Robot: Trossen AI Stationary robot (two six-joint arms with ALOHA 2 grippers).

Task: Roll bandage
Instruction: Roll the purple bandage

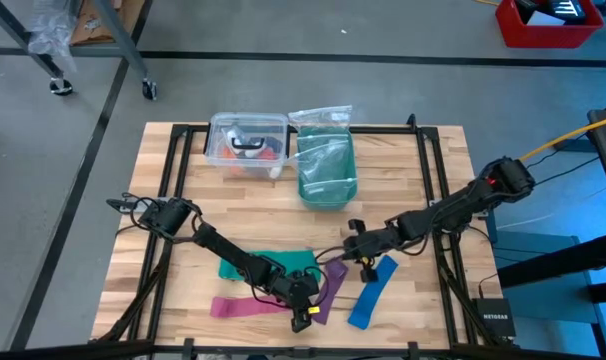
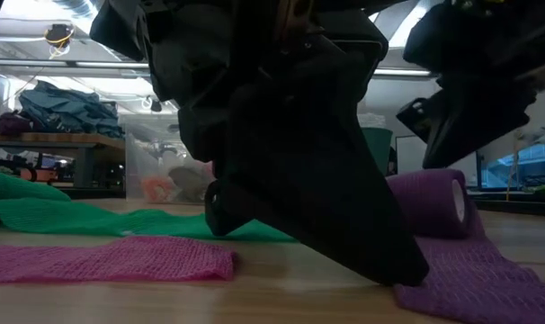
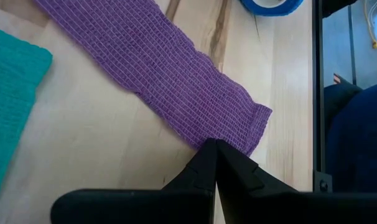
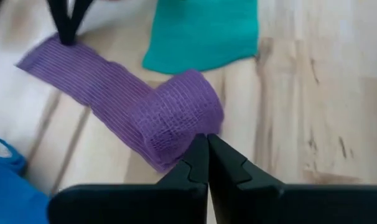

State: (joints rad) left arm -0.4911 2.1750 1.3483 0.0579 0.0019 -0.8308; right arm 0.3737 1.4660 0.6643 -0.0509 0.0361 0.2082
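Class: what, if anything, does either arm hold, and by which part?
Nothing is gripped. Both jaws are shut: left presses the purple bandage's flat end, right hovers above its rolled end.

even bright overhead light on the table, low view backlit by glaring ceiling lights, near arm a blurred dark silhouette, soft shadows, wrist views slightly soft

This looks like a robot lab or workshop. A wooden table with a black metal frame stands on a grey concrete floor marked with dark lines. Beside it are a wheeled metal rack and a red bin. The low view shows a big open hall with bright ceiling lights, a workbench piled with cloth, and a clear plastic box.
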